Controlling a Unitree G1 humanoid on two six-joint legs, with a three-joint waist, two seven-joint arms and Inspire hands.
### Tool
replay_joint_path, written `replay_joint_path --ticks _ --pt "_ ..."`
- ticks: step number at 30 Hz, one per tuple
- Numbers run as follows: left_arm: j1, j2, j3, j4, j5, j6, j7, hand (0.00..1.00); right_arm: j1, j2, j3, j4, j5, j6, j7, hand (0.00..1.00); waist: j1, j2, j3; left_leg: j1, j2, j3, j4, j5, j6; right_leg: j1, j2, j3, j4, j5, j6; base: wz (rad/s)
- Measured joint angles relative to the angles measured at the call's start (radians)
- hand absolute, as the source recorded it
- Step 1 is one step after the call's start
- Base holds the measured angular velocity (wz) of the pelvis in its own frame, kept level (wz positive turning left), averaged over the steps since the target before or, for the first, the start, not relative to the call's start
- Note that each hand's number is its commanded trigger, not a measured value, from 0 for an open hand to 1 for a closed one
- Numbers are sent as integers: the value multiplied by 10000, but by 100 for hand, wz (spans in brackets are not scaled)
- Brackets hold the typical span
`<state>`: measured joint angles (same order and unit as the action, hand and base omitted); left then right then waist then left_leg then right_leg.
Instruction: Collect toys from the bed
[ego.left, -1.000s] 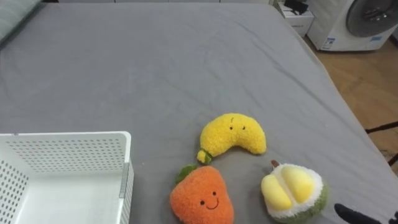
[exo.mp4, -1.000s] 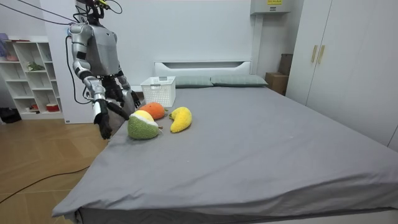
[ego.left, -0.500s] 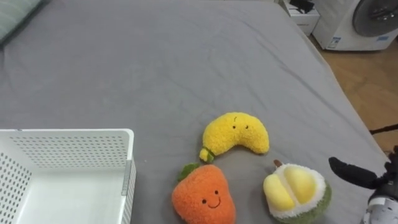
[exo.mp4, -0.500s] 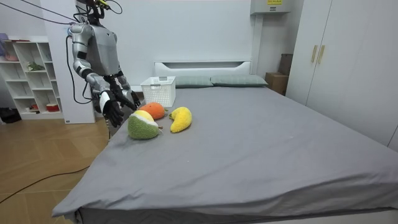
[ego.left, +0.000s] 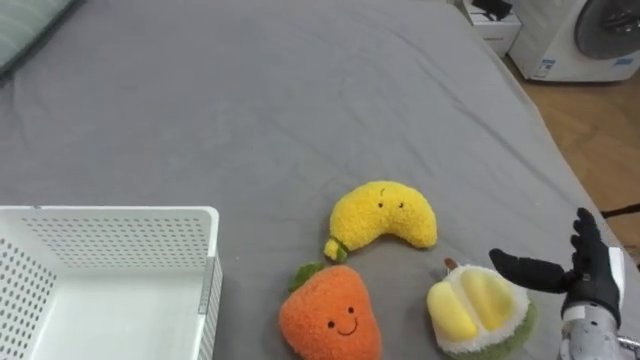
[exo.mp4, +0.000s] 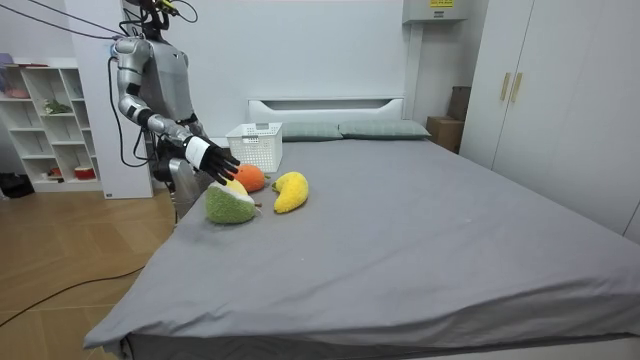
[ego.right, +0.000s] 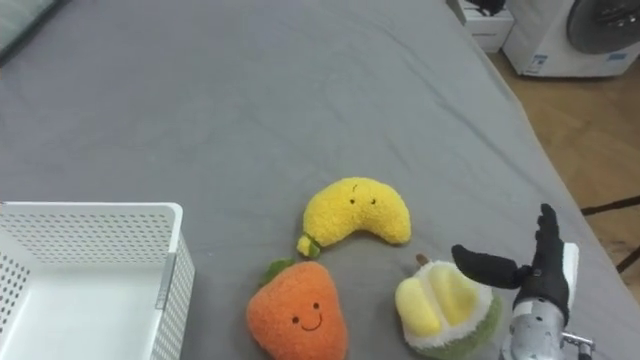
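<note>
Silver-grey humanoid torso; black right hand (ego.left: 584, 278) above a white wrist cuff

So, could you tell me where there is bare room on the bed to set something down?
The bed is bare across the grey stretch beyond the banana plush and the white basket, up to its far edge. The near right corner is crowded: banana plush, orange plush and durian plush sit close together, the right robot hand open beside the durian plush.

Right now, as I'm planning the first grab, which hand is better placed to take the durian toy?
Right. The right hand is open just beside the durian toy, its thumb stretched over the toy's top. The toy lies near the right-hand edge of the bed, on that arm's side.
</note>
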<state>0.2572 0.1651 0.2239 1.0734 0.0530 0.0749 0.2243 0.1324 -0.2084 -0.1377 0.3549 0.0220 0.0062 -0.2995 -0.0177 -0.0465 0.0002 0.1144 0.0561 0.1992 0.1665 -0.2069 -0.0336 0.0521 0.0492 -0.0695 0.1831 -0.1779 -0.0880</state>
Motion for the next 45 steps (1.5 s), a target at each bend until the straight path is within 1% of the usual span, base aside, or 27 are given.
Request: replay_joint_path --ticks 2,5,8,10,12,13,16,19,20,22,30,31,32,33,38,45 --pt "-18 1 0 -6 10 70 0 0 -1 3 32 171 -419 72 223 0 42 -6 -8 3 -1 0 1 5 8 -1 -2 1 19 0 0 0" --pt "13 0 0 -157 74 138 0 0 110 17 89 395 -1530 345 525 0 163 -10 -24 9 -1 11 4 12 17 1 -3 4 32 3 -3 0" --pt "18 -1 -1 -158 75 179 -1 0 109 17 89 758 -1982 400 652 0 231 -15 -47 19 -2 5 3 12 18 13 -5 -4 29 4 -2 0" --pt "-38 -13 -1 -201 181 288 -1 0 52 14 87 1159 -2245 399 823 0 246 -18 -54 27 -4 -21 2 12 18 30 -7 -26 30 5 -4 2" --pt "-36 -14 0 -237 272 289 0 0 13 6 83 1525 -2244 401 948 0 248 -33 -54 30 -9 -102 2 13 18 64 -16 -76 23 5 -4 8" --pt "-36 -12 -2 -240 273 289 0 0 -1 3 141 1783 -2242 396 999 0 267 -55 -43 46 -17 -129 4 18 24 123 -32 -144 15 5 -4 12" --pt "-41 -15 -2 -346 267 288 0 0 -178 7 392 2712 -2242 392 1153 0 274 -105 -19 68 -18 -153 16 20 27 169 -39 -167 -31 3 -2 6" --pt "-36 -15 -2 -432 269 289 1 0 -203 45 450 3350 -2255 393 1377 0 290 -182 -28 -1 -40 -219 43 28 40 164 -63 -222 -75 15 18 6" --pt "-35 -15 -2 -447 269 289 1 0 -200 44 450 3474 -2262 404 1411 0 292 -188 -33 -10 -45 -226 43 31 45 174 -65 -226 -102 26 30 4" --pt "-29 -16 2 -493 270 305 1 0 -184 44 449 3701 -2293 552 1507 0 299 -180 -32 -28 -77 -227 36 37 57 167 -98 -231 -121 41 55 0" --pt "-26 -16 1 -677 272 490 0 0 -194 38 449 3822 -2316 589 1725 0 294 -221 -55 -64 -137 -234 33 43 74 157 -156 -235 -156 70 116 0" --pt "-25 -15 1 -700 271 499 0 0 -208 35 449 3872 -2316 601 1730 76 294 -220 -55 -63 -138 -237 33 46 79 157 -156 -236 -154 70 117 0" --pt "-25 -16 1 -705 271 501 0 0 -207 34 449 3883 -2316 602 1736 76 294 -220 -55 -63 -138 -239 33 49 83 157 -156 -237 -153 71 117 0" --pt "-25 -16 1 -705 271 504 0 0 -206 32 448 3887 -2316 606 1772 100 290 -219 -54 -62 -137 -243 33 53 91 157 -155 -238 -149 71 117 0" --pt "-22 -15 0 -710 271 504 0 0 -211 21 446 4000 -2316 606 1824 100 287 -220 -54 -50 -146 -340 32 58 98 173 -157 -251 -140 72 117 0" --pt "13 -12 -4 -725 278 492 -4 0 -372 -41 366 4316 -2345 602 1767 100 289 -214 -45 -38 -144 -342 31 58 99 181 -153 -254 -145 72 118 0"
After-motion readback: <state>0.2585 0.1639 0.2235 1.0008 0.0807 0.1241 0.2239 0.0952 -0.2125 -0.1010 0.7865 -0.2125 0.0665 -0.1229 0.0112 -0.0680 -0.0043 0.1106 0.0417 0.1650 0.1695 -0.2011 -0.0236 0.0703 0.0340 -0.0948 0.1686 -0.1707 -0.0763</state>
